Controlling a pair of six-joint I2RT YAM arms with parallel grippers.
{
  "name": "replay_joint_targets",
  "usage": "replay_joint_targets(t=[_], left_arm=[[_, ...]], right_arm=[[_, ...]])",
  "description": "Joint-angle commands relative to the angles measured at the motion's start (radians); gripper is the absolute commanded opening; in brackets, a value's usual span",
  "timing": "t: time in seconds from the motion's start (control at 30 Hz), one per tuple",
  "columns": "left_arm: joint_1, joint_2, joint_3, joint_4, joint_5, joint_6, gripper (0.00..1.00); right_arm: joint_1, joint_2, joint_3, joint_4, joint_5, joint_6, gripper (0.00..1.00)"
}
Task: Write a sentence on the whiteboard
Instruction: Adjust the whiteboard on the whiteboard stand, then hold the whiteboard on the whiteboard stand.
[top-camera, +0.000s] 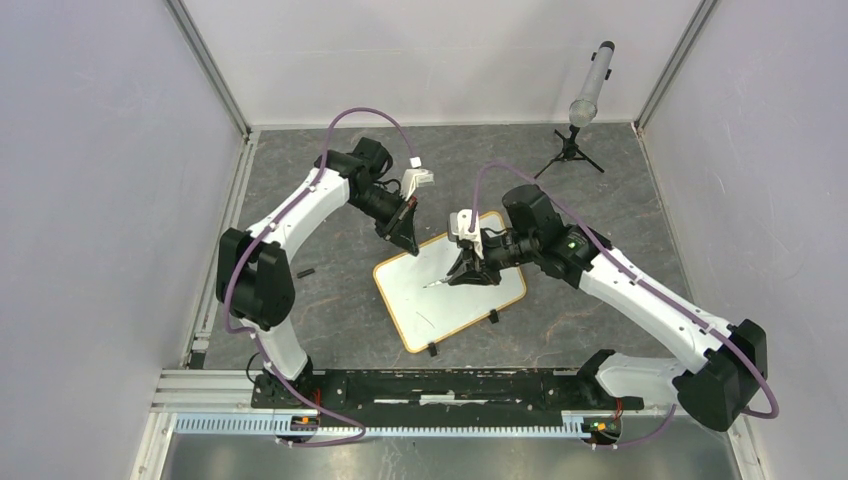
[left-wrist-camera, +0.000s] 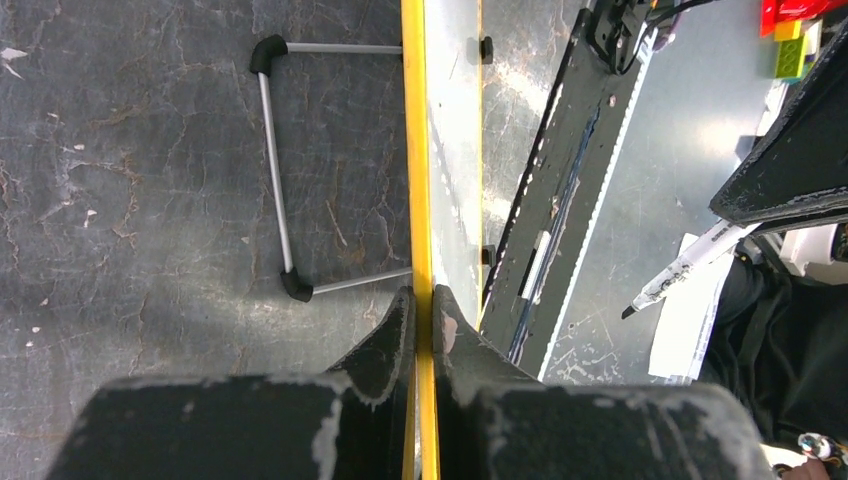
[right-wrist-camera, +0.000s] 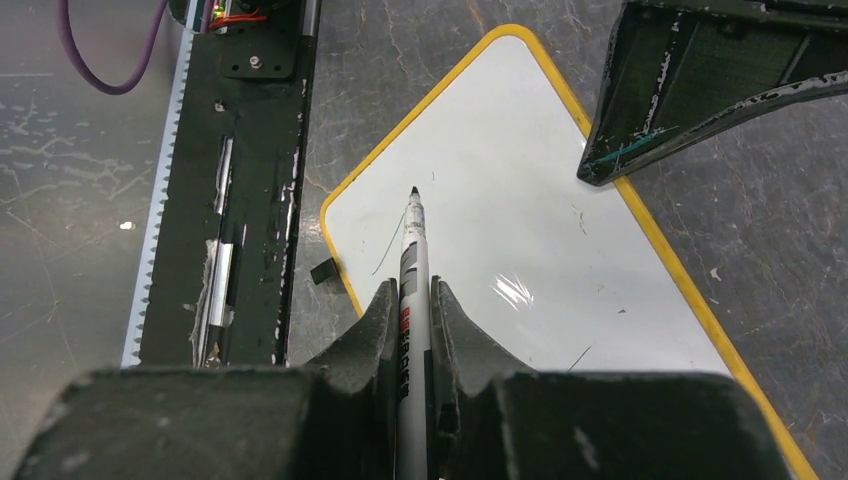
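Over whiteboard: right gripper clamps marker, tip angled down; left gripper pinches its frame.

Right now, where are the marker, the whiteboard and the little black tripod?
marker (right-wrist-camera: 412, 240): right wrist view, on its barrel, just behind the tip.
whiteboard (top-camera: 445, 300): top view, on its bare white face.
little black tripod (top-camera: 570, 150): top view, where its legs meet.

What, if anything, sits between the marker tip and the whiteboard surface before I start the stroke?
Nothing visible does. The marker in the right gripper points at bare whiteboard. The left gripper clamps the board's frame at its far edge, off to the side of the tip.
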Motion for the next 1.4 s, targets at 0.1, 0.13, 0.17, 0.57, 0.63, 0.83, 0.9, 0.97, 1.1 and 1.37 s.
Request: replay_joint_targets(t=[0.1,0.13,0.17,0.57,0.63,0.83,0.9,0.97,1.1,1.37], left_arm=[[-0.048,-0.021,0.057,-0.171,-0.061,0.12,0.02],[-0.049,-0.013,0.07,-0.199,-0.06,0.139,0.03],[-0.05,-0.007,0.081,-0.224,-0.064,0.154,0.02],[-0.071,-0.033,0.122,-0.185,-0.096,0.088,0.28],[-0.04,-0.079,0.117,-0.171,-0.077,0.062,0.42],[0.103,-0.214,0.029,-0.113,-0.027,0.005,0.54],[0.159,-0.242,-0.018,-0.099,-0.03,-0.006,0.54],[0.198,-0.256,-0.063,-0.101,-0.012,-0.002,0.56],[0.235,-0.264,-0.126,-0.093,0.005,0.002,0.59],[0.247,-0.238,-0.162,-0.101,0.077,0.035,0.54]], right_arm=[[0.028,0.019,0.019,0.028,-0.003,-0.005,0.0],[0.031,0.02,0.022,0.028,0.0,-0.005,0.0],[0.034,0.019,0.023,0.027,0.005,-0.006,0.0],[0.059,0.026,0.032,0.031,0.034,-0.013,0.0],[0.061,0.028,0.041,0.033,0.041,-0.014,0.0],[0.088,0.031,0.051,0.091,0.097,0.02,0.0],[0.105,0.041,0.054,0.118,0.125,0.047,0.0],[0.121,0.052,0.057,0.153,0.155,0.074,0.0],[0.173,0.083,0.079,0.196,0.236,0.105,0.0],[0.253,0.158,0.139,0.229,0.357,0.132,0.0]])
